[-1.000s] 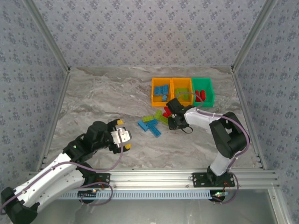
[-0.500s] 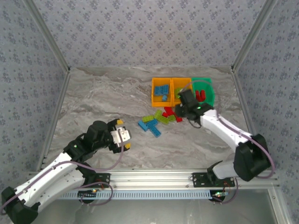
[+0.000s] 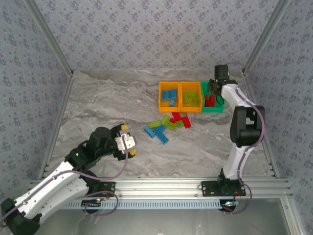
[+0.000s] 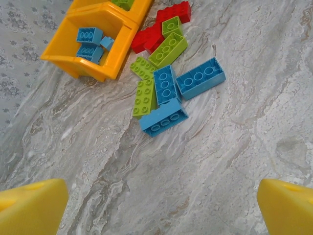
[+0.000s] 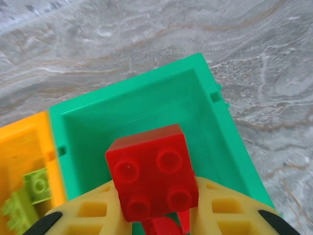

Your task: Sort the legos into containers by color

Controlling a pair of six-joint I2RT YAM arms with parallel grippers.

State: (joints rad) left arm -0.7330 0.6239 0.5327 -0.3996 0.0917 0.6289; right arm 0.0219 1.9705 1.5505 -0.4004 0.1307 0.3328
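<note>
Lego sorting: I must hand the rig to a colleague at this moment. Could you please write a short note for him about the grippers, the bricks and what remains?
Left gripper: open, holding nothing, over the table short of the pile.
Right gripper: shut on a red brick above the green bin, not yet released.
Done: blue bricks in the left orange bin, lime bricks in the middle orange bin, other red bricks in the green bin.
Left: drop the held brick, then sort the pile, which has three blue, four lime and a few red.
</note>
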